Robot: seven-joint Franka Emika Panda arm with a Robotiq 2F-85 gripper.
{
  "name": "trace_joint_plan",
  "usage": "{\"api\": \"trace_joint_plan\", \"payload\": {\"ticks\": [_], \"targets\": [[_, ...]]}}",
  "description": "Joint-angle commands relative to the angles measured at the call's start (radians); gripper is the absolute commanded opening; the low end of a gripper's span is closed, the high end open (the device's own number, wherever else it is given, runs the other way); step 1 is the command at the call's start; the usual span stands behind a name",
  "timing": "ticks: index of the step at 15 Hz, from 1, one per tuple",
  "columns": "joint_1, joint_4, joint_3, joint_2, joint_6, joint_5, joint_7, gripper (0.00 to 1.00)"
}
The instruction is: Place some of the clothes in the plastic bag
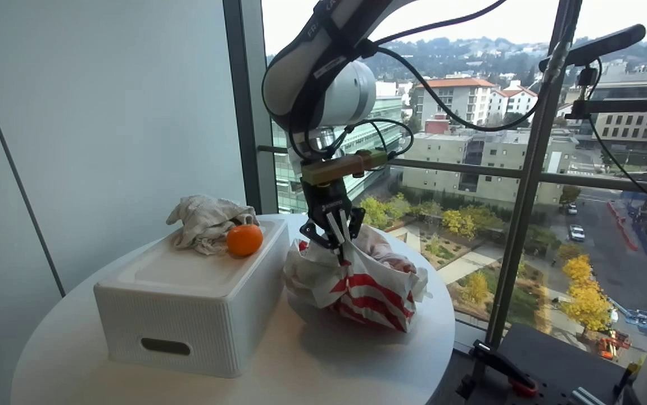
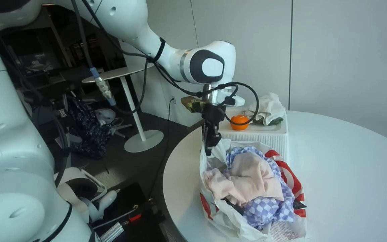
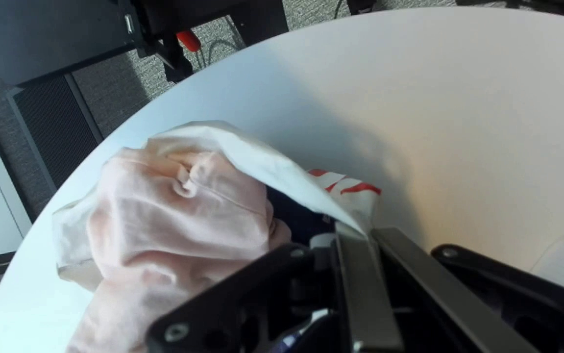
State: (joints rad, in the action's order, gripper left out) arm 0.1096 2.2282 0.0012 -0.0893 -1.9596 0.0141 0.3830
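Rim in the pinch, right here! My hand (image 3: 369,234) points down, its fingers (image 3: 365,299) closed on the edge of the plastic bag (image 1: 368,287); the wrist view gives me the bag's white edge running in between them. The bag sits directly below the grip, mouth upward, red stripes on its side, walls slack and crumpled.

And what a heap inside it, just to one side of my hand! The pink cloth (image 2: 252,176) is on top, bunched up, with the blue-and-white checked cloth (image 2: 262,210) showing around and under it. Close by my fingertips, between pink and rim, a dark blue patch (image 3: 296,218), too covered for me to name.

Over on the opposite side of the hand, the white box (image 1: 171,320), near the bag; whether they touch, I can't tell. On its lid, in both exterior views, the pale cloth (image 1: 208,225), crumpled, outside the bag, and just beside it, nearer my hand, the orange fruit (image 1: 244,240). A greenish edge (image 2: 274,121) peeps from under the pale cloth. Bag and box both rest on the white table (image 2: 348,168).
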Motion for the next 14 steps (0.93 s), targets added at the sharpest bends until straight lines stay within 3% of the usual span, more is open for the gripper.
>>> {"api": "trace_joint_plan", "payload": {"ticks": [1, 5, 9, 14], "targets": [[-0.028, 0.006, 0.013, -0.023, 0.058, -0.037, -0.107, 0.03], [-0.036, 0.099, 0.017, -0.005, -0.044, -0.051, -0.182, 0.01], [-0.008, 0.223, 0.037, 0.029, -0.224, 0.105, -0.181, 0.01], [-0.008, 0.303, 0.059, 0.028, -0.363, 0.139, -0.194, 0.03]]}}
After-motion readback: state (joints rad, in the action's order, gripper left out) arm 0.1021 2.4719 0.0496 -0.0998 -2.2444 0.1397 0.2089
